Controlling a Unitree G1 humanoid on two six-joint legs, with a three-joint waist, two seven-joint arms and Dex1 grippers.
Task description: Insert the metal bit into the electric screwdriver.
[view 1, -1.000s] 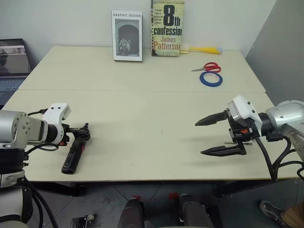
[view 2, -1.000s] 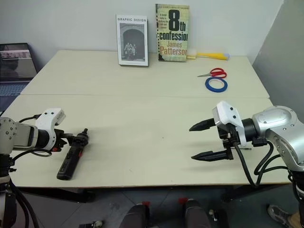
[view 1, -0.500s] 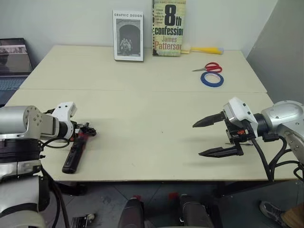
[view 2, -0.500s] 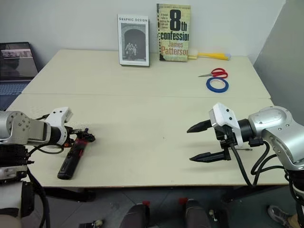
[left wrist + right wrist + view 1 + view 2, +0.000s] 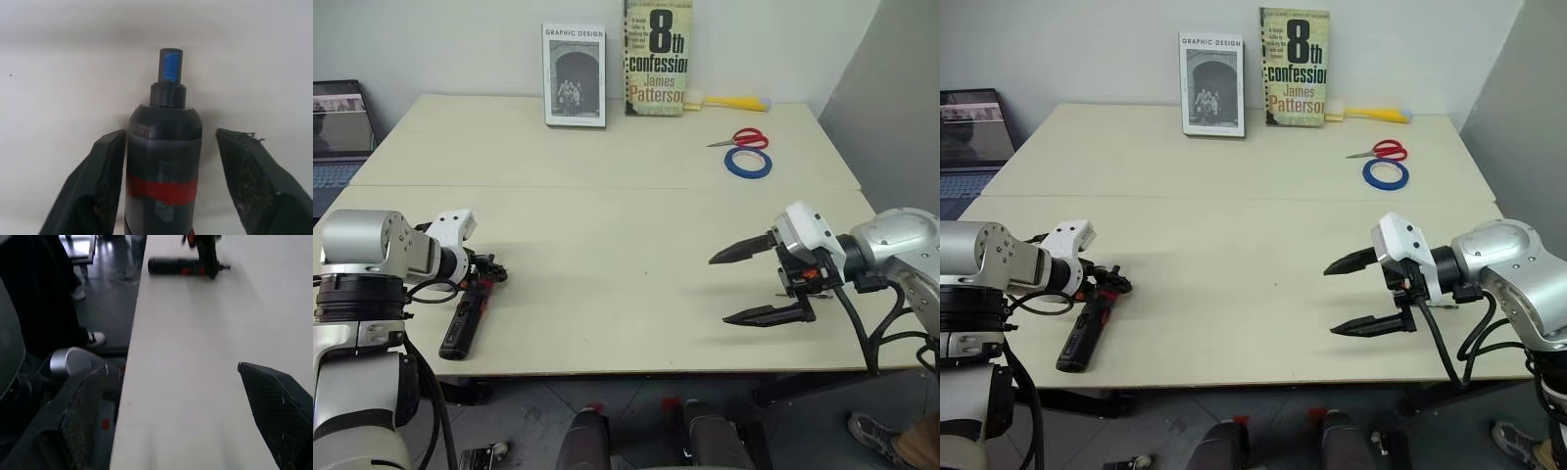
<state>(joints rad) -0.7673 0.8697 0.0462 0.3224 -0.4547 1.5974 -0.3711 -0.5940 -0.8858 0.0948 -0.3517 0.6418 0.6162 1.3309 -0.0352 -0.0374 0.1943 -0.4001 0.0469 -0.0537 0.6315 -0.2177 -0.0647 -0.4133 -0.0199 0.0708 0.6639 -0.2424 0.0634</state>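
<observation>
Bare table (image 5: 626, 264) between tools; books (image 5: 654, 59) far back edge.

The worktop (image 5: 626, 245) is pale, smooth and matt, like laminated board. On it lies the electric screwdriver (image 5: 465, 315), matt black plastic with a glossy red band. The left end effector (image 5: 484, 271) has black fingers (image 5: 98, 196) faced with rough, grainy pads. Both arms wear glossy white plastic shells and brushed silver metal joints. Two paper-covered books (image 5: 656, 59) stand behind, beside glossy blue tape (image 5: 748, 163).
</observation>
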